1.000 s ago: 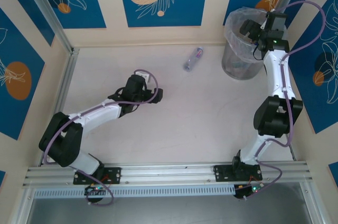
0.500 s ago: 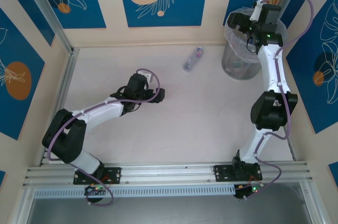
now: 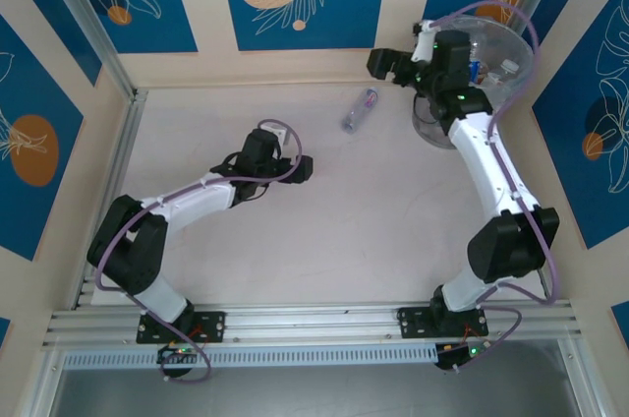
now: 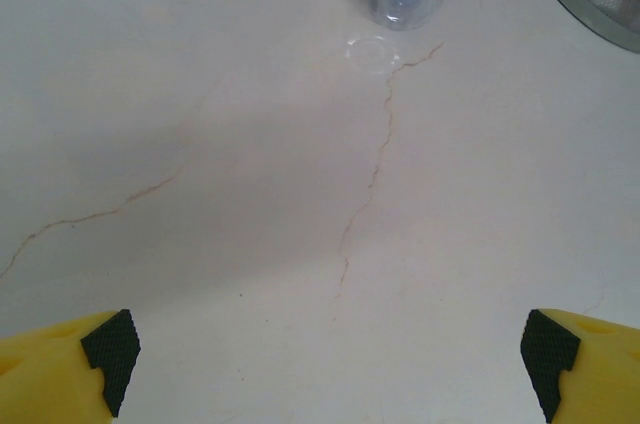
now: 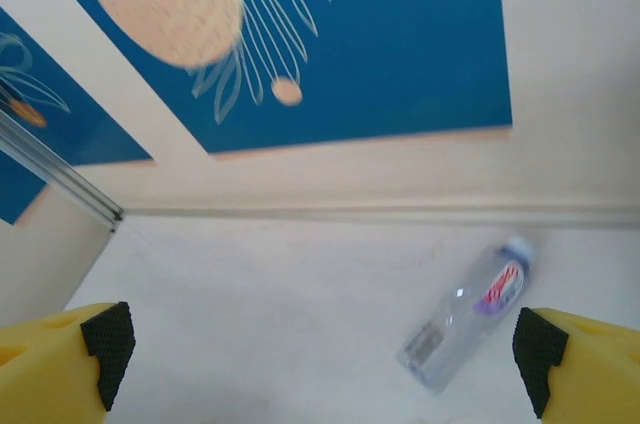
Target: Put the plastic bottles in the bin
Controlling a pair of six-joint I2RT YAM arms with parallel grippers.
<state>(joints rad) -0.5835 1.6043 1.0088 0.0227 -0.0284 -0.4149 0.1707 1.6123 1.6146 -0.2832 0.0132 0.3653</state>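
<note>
**One bottle out on the table, both grippers wide open, how I'm planning the grab**

So I'm looking at a small clear plastic bottle (image 3: 359, 109) with a purplish-red label and a pale cap. It's lying on its side on the pale, hairline-cracked table top (image 3: 344, 230), toward the back wall and near the left side of the round grey bin with the crinkly clear bag liner (image 3: 511, 43). The cap end is pointing back and right, and the base is facing my left arm.

It's looking empty to me, so I'm guessing it's super light, thin-walled and squishy. It's also round and slick, so it's probably going to roll or skate off if I nudge it instead of pinching it cleanly. I'm thinking of taking it across the middle of the body, right around the label, with my jaws square to its long axis. The neck is looking too skinny to trust, and squeezing hard is just going to dent it.

My left gripper (image 3: 298, 168) is hanging low over the table, aiming at the bottle's base but well short of it, fingers spread all the way and holding nothing. My right gripper (image 3: 391, 65) is hovering by the bin's left side, also spread fully and empty. The bin is standing upright behind my right arm.
</note>
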